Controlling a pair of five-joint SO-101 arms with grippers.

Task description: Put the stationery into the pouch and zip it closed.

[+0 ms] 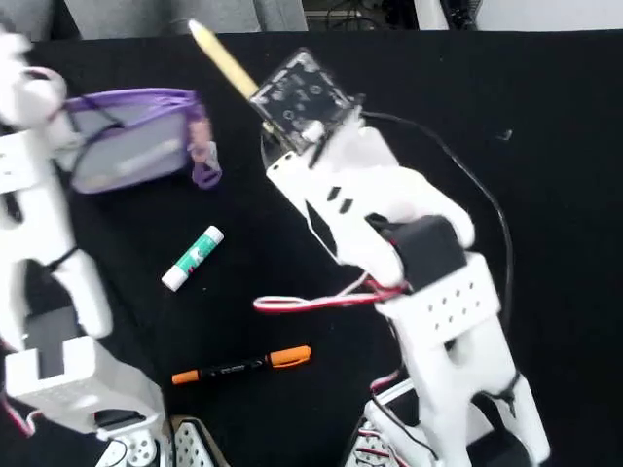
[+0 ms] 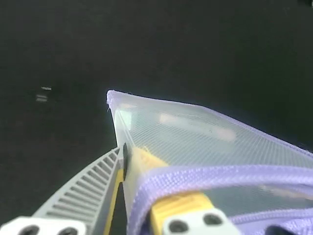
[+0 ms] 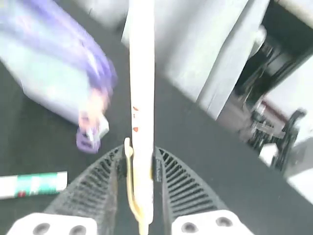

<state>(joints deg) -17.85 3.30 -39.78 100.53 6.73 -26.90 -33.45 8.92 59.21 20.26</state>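
A translucent pouch point(image 1: 131, 146) with purple trim is held in the air at the table's far left. My left gripper point(image 2: 139, 169) is shut on the pouch's point(image 2: 205, 142) purple-edged corner, one finger point(image 2: 88, 196) outside the mesh wall and a yellow one inside. My right gripper point(image 3: 139, 166) is shut on a pale yellow pen point(image 3: 142, 98), held in the air to the right of the pouch; in the high view the pen point(image 1: 222, 58) sticks out toward the table's back edge. A white and green glue stick point(image 1: 193, 258) and an orange-capped black marker point(image 1: 243, 366) lie on the black table.
The pouch's purple zipper pull point(image 1: 204, 156) hangs off its right end. Red and white cables point(image 1: 311, 300) loop from the right arm above the marker. The black table point(image 1: 545, 146) runs open to the right. Grey furniture stands beyond the back edge.
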